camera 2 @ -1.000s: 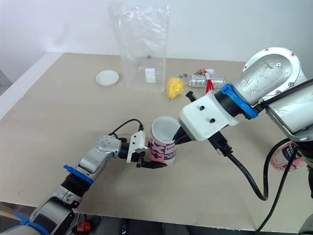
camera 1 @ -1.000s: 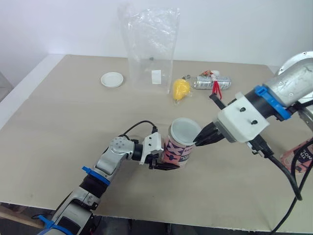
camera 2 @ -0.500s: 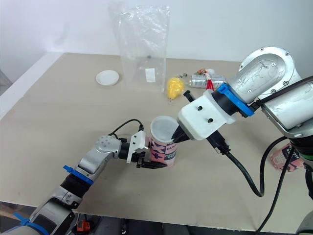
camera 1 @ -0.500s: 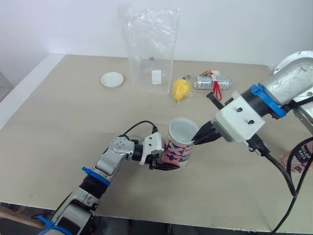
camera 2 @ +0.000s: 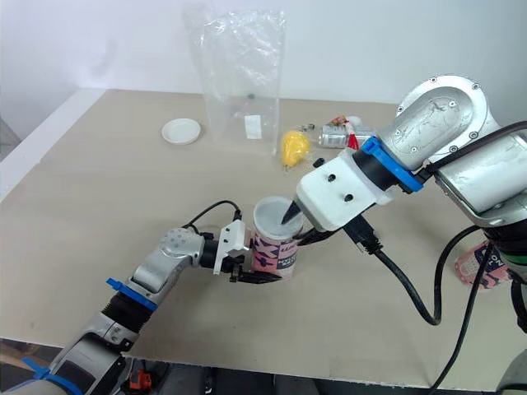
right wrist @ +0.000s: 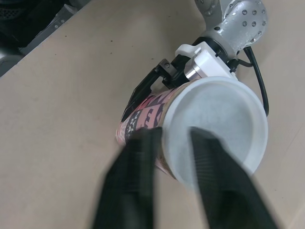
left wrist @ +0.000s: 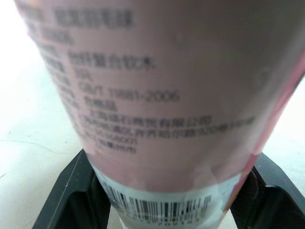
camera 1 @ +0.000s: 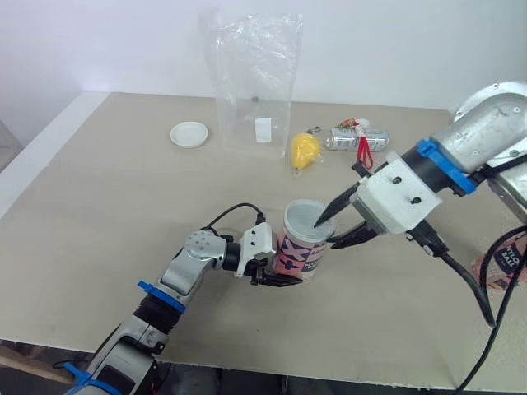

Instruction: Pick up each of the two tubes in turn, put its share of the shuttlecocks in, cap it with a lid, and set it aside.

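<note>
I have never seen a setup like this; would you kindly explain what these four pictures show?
This is a two-armed humanoid robot. Two pictures come from its head cameras, looking down at the table; two from wrist cameras. The left gripper is shut on a pink tube with a white lid on top. The right gripper is open at that lid's rim. Farther back are a spare lid, a clear plastic bag and a yellow object.

The table [camera 1: 99, 189] has a flat, matte beige tabletop with a pale band along its left edge. A plain white wall [camera 1: 395, 41] stands directly behind the far edge. Lighting is even and diffuse. Below the near edge, the floor [camera 1: 247, 383] is dark.
</note>
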